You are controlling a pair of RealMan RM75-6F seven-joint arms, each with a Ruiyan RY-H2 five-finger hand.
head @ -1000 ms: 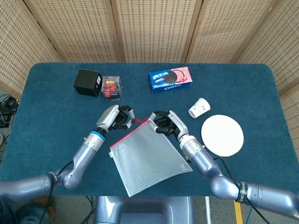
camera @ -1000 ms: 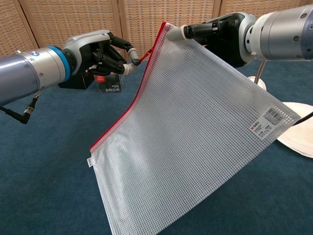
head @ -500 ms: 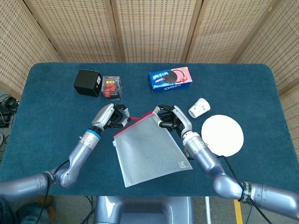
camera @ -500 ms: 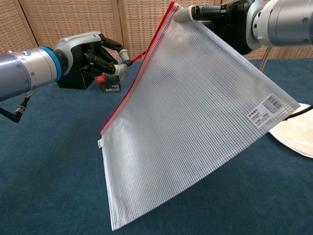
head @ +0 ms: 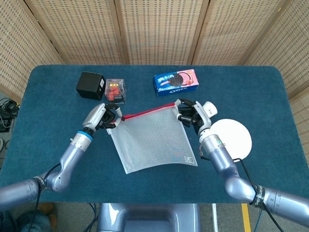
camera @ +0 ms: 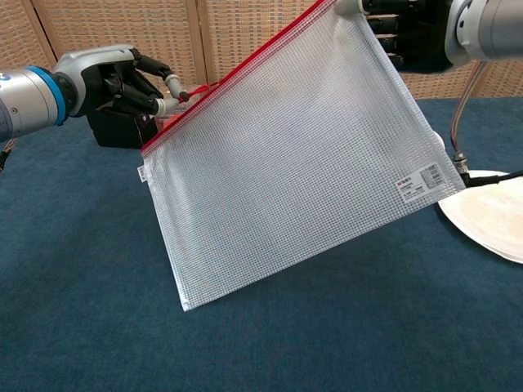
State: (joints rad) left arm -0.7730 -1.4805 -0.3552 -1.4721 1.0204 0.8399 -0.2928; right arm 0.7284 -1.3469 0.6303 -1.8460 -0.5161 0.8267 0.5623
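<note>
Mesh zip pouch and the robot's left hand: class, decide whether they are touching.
Touching. In the chest view the left hand pinches the red pull at the corner of the mesh zip pouch; no gap shows there.

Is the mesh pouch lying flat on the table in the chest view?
No, the mesh pouch hangs tilted above the table, held up at its red zipper edge by both hands.

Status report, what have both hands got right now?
Left hand pinches the zipper pull; right hand grips the mesh pouch by its top corner. Pouch lifted, red zipper edge taut. Plate beside it.
</note>
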